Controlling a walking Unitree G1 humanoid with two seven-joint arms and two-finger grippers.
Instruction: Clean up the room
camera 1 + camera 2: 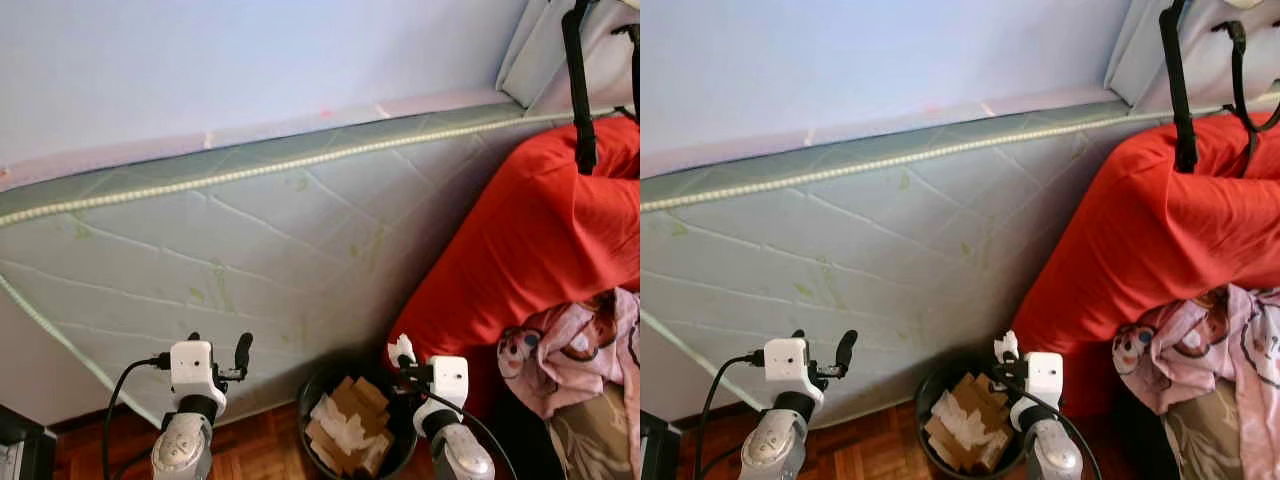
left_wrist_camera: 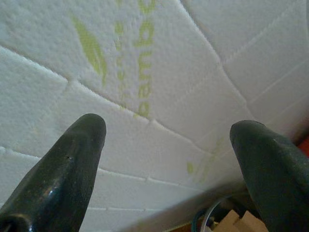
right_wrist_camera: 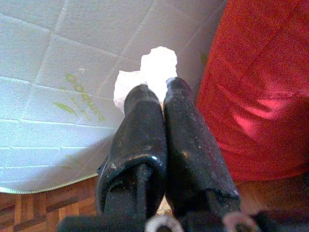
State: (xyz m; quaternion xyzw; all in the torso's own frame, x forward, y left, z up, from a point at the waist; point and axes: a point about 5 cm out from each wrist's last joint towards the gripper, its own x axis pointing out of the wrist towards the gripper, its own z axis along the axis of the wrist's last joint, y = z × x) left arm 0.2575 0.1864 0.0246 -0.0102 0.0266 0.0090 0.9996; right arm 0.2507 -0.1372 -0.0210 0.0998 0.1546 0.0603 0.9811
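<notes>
My right gripper (image 3: 155,94) is shut on a crumpled white tissue (image 3: 153,68) that sticks out past the fingertips. In the left eye view that tissue (image 1: 401,349) hangs just above the right rim of a black waste bin (image 1: 318,386) holding cardboard pieces and white paper (image 1: 347,420). My left gripper (image 2: 166,130) stands open with nothing between its fingers, facing the leaning mattress (image 2: 203,72). It shows in the left eye view (image 1: 222,352) left of the bin.
A quilted pale green mattress (image 1: 250,250) leans against the blue-white wall. A large red cushion (image 1: 540,230) stands to the right, with a pink patterned cloth (image 1: 575,350) at its foot. Black straps (image 1: 578,80) hang above it. Wooden parquet floor (image 1: 250,445) lies below.
</notes>
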